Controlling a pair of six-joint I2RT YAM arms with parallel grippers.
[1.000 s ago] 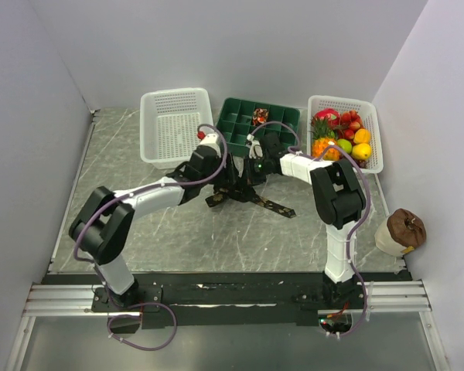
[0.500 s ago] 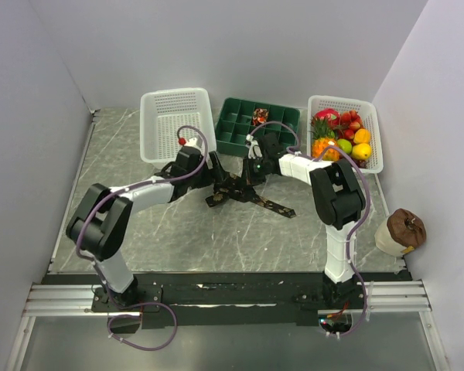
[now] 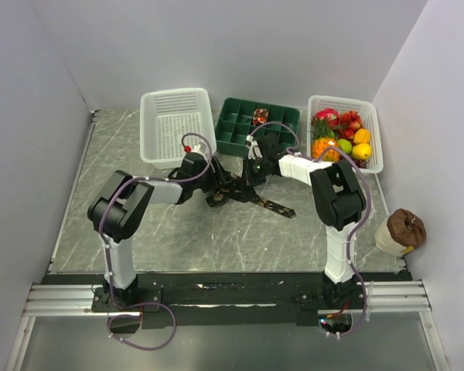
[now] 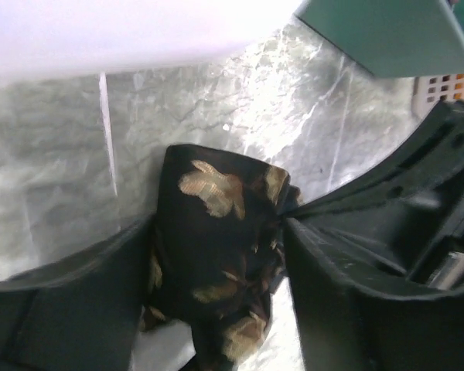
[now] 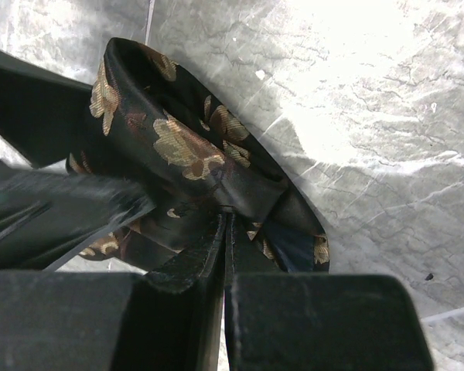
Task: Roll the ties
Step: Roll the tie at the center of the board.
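Black cloth with tan leaf shapes makes up the tie (image 3: 251, 198), which lies in the middle of the grey stone surface (image 3: 139, 224), between the two arms. One end is folded into a thick bundle and the thin end trails off toward the right.

The left gripper (image 3: 215, 184) has its fingers wide apart, with the bundle (image 4: 216, 255) between them touching both sides. The right gripper (image 3: 247, 179) is closed tight and pinches a fold of the tie (image 5: 185, 147) at its tips (image 5: 226, 232).

Behind them stands a green tray (image 3: 240, 135) with many small boxes, and a small reddish roll (image 3: 260, 117) sits in one box. A white basket (image 3: 174, 124) is to its left, and a basket of fruit (image 3: 371, 116) is to its right.
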